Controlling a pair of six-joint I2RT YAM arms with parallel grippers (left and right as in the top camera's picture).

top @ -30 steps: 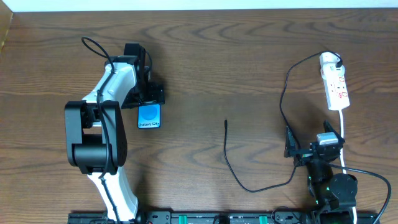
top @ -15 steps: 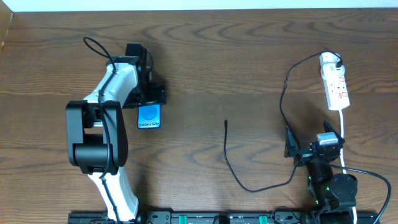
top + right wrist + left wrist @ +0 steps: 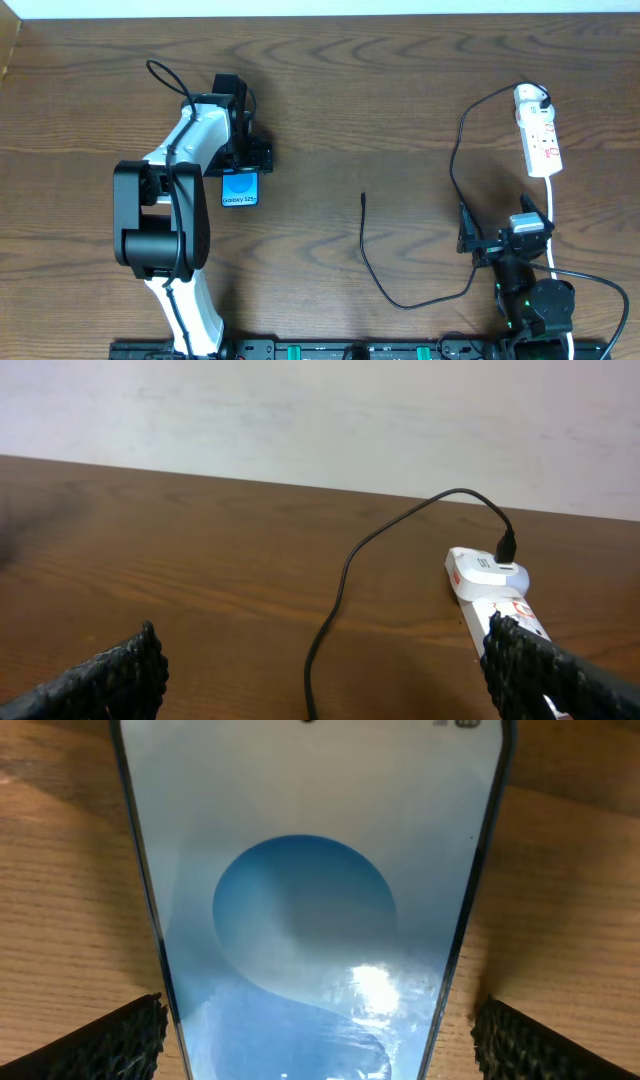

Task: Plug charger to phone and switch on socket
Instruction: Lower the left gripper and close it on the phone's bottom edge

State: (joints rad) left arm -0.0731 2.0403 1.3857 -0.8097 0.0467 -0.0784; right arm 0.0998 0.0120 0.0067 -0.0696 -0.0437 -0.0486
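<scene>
Left gripper (image 3: 320,1042): jaws spread, one pad (image 3: 100,1040) on each side of the phone (image 3: 310,870), just beside its long edges. Contact cannot be confirmed, and the phone appears to lie flat on the table (image 3: 350,90), left of centre in the overhead view. Right gripper (image 3: 330,685): jaws wide apart and empty, low at the right of the overhead view, facing the power strip (image 3: 538,135) at the upper right. The charger cable (image 3: 400,298) runs from that strip down and across to the middle of the frame, where its plug tip (image 3: 363,198) lies loose, well apart from the phone. Assessment: no part of the task is complete. The tip is not in the phone. The strip's switch is too small to read, and neither gripper touches it. Outstanding: secure the phone, fetch and insert the tip, press the switch.
</scene>
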